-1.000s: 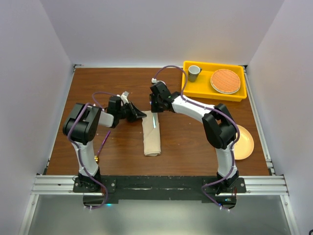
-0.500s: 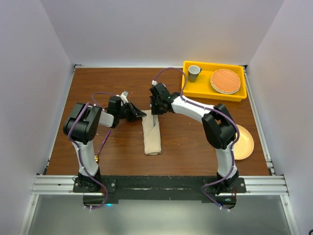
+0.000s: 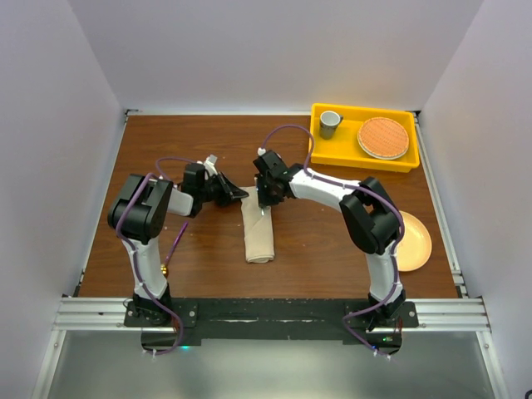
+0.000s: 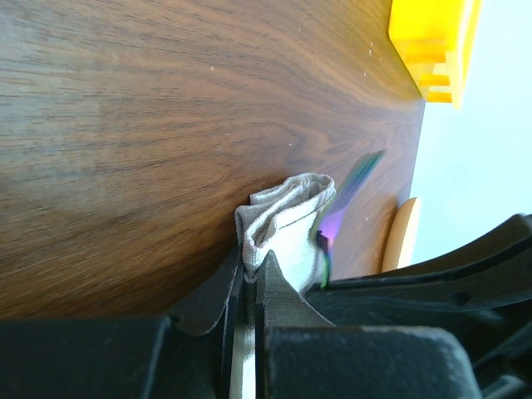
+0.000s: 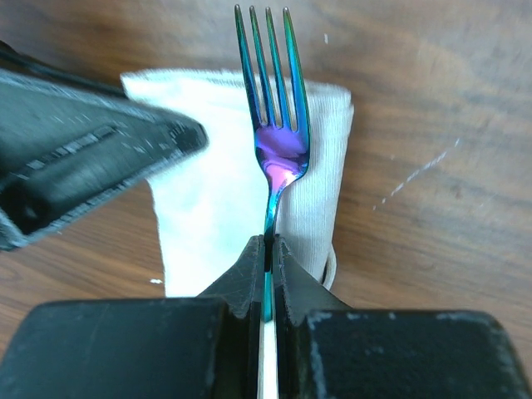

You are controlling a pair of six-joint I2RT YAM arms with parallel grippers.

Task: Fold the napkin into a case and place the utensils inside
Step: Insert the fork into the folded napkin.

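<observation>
1. Napkin [image 3: 258, 234] lies folded into a narrow case [image 3: 259, 245] on the counter [image 3: 324, 249] between the two arms, its far end under both end effectors.
2. Left end effector [image 3: 242, 194] is pressed together on a lifted edge of cloth at that far end. Your left wrist view shows the fabric nipped between the fingers [image 4: 208, 299].
3. Right end effector [image 3: 263, 199] pinches the fork [image 5: 271, 125] by its handle. The tines are out over the cloth and reach just past its edge. The rest of the handle is hidden behind the fingers.
4. By these views, you are at the loading step: the fold looks done, and the fork's handle is already slid inside.
5. The next move calls for you to open the right gripper and let go of the fork while the left holds the opening up.
6. What appears to be the spoon [image 3: 174, 247] lies on the counter beside the left arm. The yellow tray [image 3: 366, 158] and peach plate [image 3: 418, 241] sit well apart to the right.
</observation>
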